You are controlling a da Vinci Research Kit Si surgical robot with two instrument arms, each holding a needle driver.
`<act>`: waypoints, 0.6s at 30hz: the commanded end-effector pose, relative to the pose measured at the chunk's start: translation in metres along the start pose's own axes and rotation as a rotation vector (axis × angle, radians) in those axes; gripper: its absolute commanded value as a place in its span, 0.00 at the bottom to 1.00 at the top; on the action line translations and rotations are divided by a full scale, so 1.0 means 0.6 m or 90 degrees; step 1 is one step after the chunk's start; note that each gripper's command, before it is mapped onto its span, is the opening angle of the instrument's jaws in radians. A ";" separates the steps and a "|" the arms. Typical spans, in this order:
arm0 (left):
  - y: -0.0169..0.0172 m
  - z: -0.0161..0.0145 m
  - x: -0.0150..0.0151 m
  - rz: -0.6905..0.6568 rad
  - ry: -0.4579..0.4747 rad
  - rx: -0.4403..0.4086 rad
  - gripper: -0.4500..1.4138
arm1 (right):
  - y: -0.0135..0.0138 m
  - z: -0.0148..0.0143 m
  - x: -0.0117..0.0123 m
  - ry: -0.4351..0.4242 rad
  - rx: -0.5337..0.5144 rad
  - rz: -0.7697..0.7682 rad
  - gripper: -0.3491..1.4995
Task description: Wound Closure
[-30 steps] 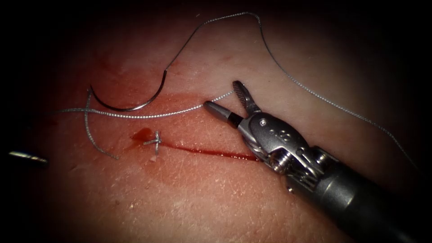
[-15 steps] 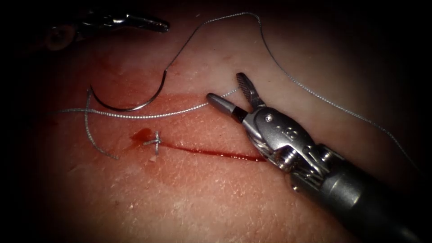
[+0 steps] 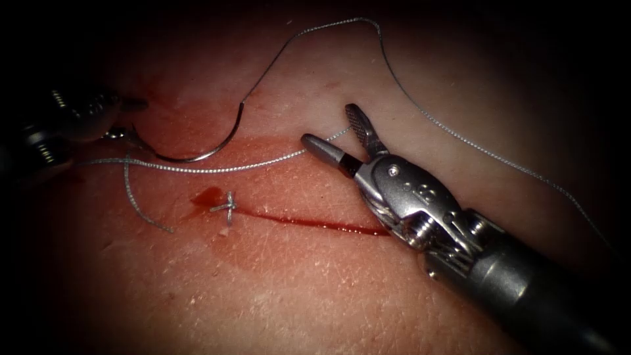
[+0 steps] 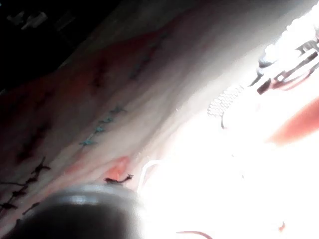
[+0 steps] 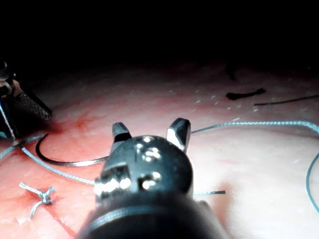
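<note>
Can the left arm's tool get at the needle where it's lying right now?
Probably yes. The left tool sits right at the needle's pointed end, above the cut. The needle lies free on the tissue. The right tool, jaws open, holds nothing.

No text, label, brand, number or sign can be read in any of the views.
</note>
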 end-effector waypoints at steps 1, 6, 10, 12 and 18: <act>0.0005 0.0000 -0.0009 0.025 -0.002 0.000 0.42 | -0.0002 0.0014 0.0018 0.006 0.000 -0.001 0.77; -0.0006 0.0070 0.0006 0.064 0.015 -0.041 0.30 | -0.0007 0.0017 0.0013 0.007 -0.002 0.002 0.80; 0.0016 0.0031 -0.0027 0.061 0.003 -0.038 0.34 | -0.0007 0.0017 0.0013 0.007 -0.002 0.002 0.81; 0.0022 0.0022 -0.0031 0.061 0.004 -0.038 0.36 | -0.0008 0.0017 0.0012 0.007 -0.002 0.001 0.81; -0.0013 -0.0046 -0.0045 0.030 -0.032 0.036 0.56 | -0.0008 0.0016 0.0011 0.007 -0.002 0.001 0.83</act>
